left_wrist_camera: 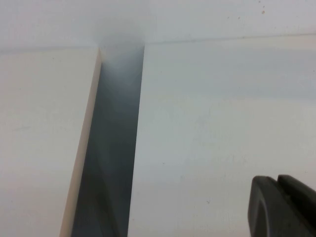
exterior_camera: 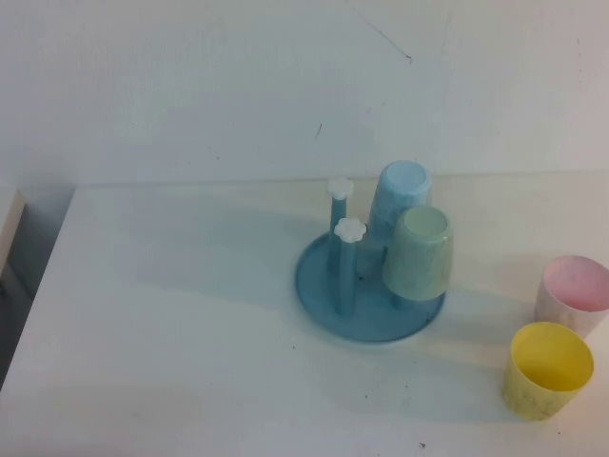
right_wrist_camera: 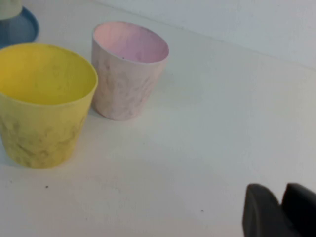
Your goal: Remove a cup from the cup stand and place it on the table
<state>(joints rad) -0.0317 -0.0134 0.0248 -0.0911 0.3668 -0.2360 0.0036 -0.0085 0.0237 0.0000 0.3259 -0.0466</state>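
I see the cup [exterior_camera: 419, 253] hanging mouth-down on a near peg of the cup stand [exterior_camera: 368, 286], tilted a little toward me, with the light blue cup [exterior_camera: 399, 200] inverted on the peg just behind it and touching or nearly touching it; I take it they sit that way so they drain and stay put. Two pegs with white flower caps [exterior_camera: 349, 229] stand bare on the left half of the dish, which I judge means those spots have already been emptied. To the right, well apart from the stand, the yellow cup [exterior_camera: 546, 369] and the pink cup [exterior_camera: 574, 294] stand upright, mouths up, just beside each other on the table [exterior_camera: 171, 333]. My right gripper [right_wrist_camera: 280, 210] hovers low over bare table near those two cups, and my left gripper [left_wrist_camera: 284, 206] sits out by the table's left edge, above the gap beside a cream side surface [left_wrist_camera: 39, 138]; only a dark tip of each shows, with the left closed and the right mostly closed. The tabletop is plain matte white, lightly speckled, and a white wall [exterior_camera: 238, 86] closes it off behind.
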